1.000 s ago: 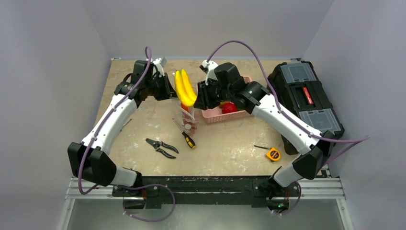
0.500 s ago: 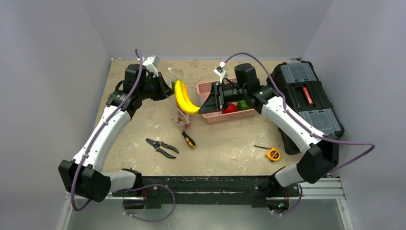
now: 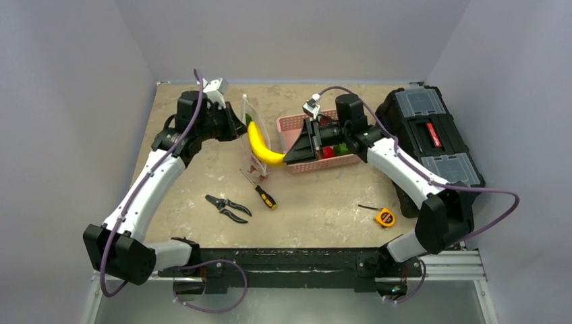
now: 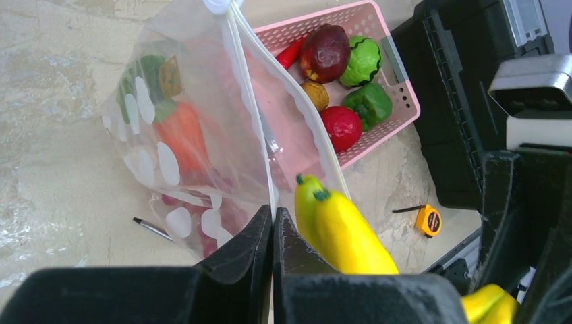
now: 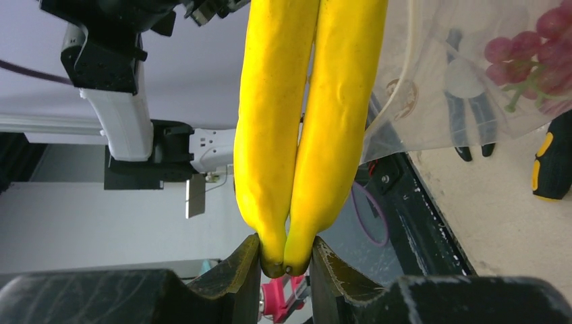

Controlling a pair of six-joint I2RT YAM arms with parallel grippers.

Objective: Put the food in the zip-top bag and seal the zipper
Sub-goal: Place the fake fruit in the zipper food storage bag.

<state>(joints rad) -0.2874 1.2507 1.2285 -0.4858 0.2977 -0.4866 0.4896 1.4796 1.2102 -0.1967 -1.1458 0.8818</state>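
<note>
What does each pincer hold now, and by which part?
Left pincer: the clear dotted plastic bag, by its mouth edge. Right pincer: the pair of yellow toy bananas, by the tips at one end.

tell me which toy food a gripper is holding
The yellow bananas, pinched at one end by the right gripper; the rest lie in the pink basket or dotted bag.

Top cam, high behind arms, looks down on whole table [image 3: 317,202]. L wrist cam close on bag [image 4: 182,121], R wrist on bananas [image 5: 270,135]; both share them.
</note>
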